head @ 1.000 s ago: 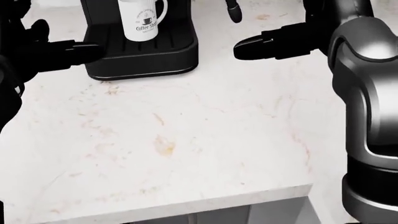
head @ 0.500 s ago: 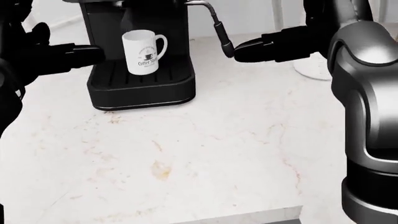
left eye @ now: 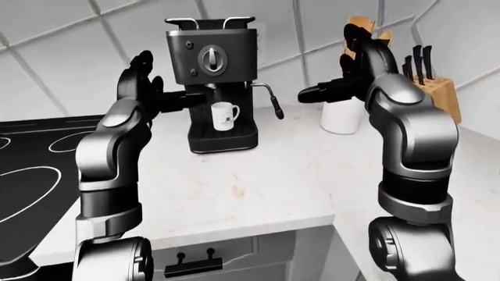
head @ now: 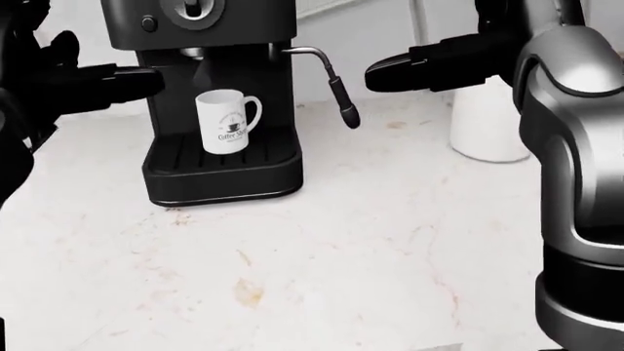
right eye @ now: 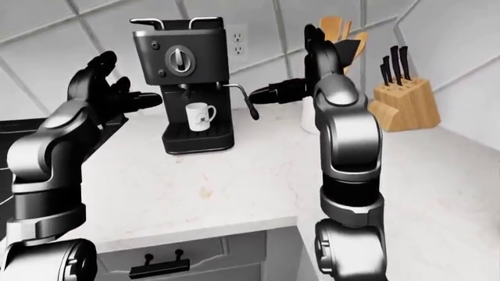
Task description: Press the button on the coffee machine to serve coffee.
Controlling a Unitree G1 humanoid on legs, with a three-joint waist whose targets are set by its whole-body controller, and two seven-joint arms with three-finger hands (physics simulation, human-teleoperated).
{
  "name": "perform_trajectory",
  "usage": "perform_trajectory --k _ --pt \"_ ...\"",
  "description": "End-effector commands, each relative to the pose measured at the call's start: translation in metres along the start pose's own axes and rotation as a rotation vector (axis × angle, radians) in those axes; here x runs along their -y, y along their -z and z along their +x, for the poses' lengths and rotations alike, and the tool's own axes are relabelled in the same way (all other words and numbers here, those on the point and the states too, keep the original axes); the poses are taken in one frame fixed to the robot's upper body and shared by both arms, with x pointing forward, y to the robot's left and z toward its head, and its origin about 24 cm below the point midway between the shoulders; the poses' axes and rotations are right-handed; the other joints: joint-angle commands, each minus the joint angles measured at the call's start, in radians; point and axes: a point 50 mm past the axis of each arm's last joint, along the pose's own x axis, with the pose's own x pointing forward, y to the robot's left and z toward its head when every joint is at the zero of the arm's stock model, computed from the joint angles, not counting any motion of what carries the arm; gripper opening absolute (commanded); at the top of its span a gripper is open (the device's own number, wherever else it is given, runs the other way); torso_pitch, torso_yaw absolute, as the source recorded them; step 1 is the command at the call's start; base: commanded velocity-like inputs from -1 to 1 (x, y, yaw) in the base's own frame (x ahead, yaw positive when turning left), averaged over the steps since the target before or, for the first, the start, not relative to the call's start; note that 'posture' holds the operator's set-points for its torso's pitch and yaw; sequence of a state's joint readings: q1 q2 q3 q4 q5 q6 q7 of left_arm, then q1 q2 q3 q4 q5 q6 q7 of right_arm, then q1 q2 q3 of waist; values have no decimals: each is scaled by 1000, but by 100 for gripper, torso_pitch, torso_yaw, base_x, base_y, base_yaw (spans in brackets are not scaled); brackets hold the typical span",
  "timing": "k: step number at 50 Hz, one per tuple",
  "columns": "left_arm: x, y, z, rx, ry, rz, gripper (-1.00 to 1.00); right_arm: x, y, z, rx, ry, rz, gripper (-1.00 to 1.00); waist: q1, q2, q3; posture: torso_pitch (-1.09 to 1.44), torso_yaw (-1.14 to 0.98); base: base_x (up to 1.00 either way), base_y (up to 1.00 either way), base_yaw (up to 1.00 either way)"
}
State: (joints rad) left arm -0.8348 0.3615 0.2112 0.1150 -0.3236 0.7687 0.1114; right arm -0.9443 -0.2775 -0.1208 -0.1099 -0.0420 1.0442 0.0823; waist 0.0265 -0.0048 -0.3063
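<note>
A black coffee machine [left eye: 213,88] stands on the white counter against the tiled wall. It has a small round button [left eye: 188,45] at its upper left and a large dial [left eye: 211,58] in the middle. A white mug [left eye: 224,115] sits on its drip tray, under the spout. My left hand [left eye: 168,99] is open, fingers stretched toward the machine's left side at spout height, below the button. My right hand [left eye: 309,95] is open, raised to the right of the steam wand [left eye: 274,105], apart from the machine.
A white utensil crock [left eye: 342,114] and a wooden knife block [left eye: 434,91] stand to the right of the machine. A black stovetop [left eye: 31,152] lies at the left. The counter edge [left eye: 234,231] runs along the bottom, with a drawer handle below it.
The head view has tilted up: the machine and mug slid down the picture, and the button and dial came into view. Both hands stay open on either side.
</note>
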Motion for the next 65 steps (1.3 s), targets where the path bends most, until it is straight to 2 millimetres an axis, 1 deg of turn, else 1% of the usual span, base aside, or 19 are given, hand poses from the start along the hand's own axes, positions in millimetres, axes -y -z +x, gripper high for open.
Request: perform_trajectory --k 1,9,13,18,21,26,30,35,38,45,47,51,59,65 --pt "2 -24 -3 103 6 -1 100 3 -18 -3 88 16 -3 100 1 1 -14 -49 0 0 0 0" --pt "3 -21 -3 95 14 -2 100 2 -16 -4 86 15 0 100 3 0 -39 -55 0 0 0 0" --pt "4 -22 -3 100 18 -5 100 3 -17 -4 87 16 2 100 5 0 -53 -59 0 0 0 0" --pt "7 -24 1 101 33 -5 100 3 -17 -4 89 15 3 100 7 -1 -65 -62 0 0 0 0" --pt "8 -28 4 112 42 0 100 3 -18 -4 90 16 5 100 8 -2 -74 -65 0 0 0 0" --pt "9 -38 10 124 53 7 100 2 -18 -3 89 14 5 100 9 -3 -80 -65 0 0 0 0" --pt "8 -39 17 121 56 -13 100 3 -19 -3 91 14 7 100 10 -4 -85 -67 0 0 0 0" --pt "11 -44 20 125 70 -14 100 3 -22 -2 93 16 8 100 10 -4 -96 -72 0 0 0 0" --pt "12 -44 20 132 83 -10 100 4 -22 -1 92 16 8 100 10 -4 -101 -72 0 0 0 0" --pt "19 -56 22 162 118 -28 100 5 -18 -1 90 19 16 100 11 -8 -106 -72 0 0 0 0" --pt "20 -59 20 167 123 -30 100 5 -19 -1 90 20 16 100 10 -9 -107 -72 0 0 0 0" --pt "24 -59 16 172 146 -34 100 4 -17 -1 89 21 20 100 9 -8 -108 -72 0 0 0 0" --pt "34 -62 0 174 182 -27 100 5 -14 -3 85 24 24 100 7 -8 -109 -72 0 0 0 0" --pt "39 -52 -12 164 206 -30 100 5 -12 -3 83 25 27 100 6 -8 -111 -72 0 0 0 0"
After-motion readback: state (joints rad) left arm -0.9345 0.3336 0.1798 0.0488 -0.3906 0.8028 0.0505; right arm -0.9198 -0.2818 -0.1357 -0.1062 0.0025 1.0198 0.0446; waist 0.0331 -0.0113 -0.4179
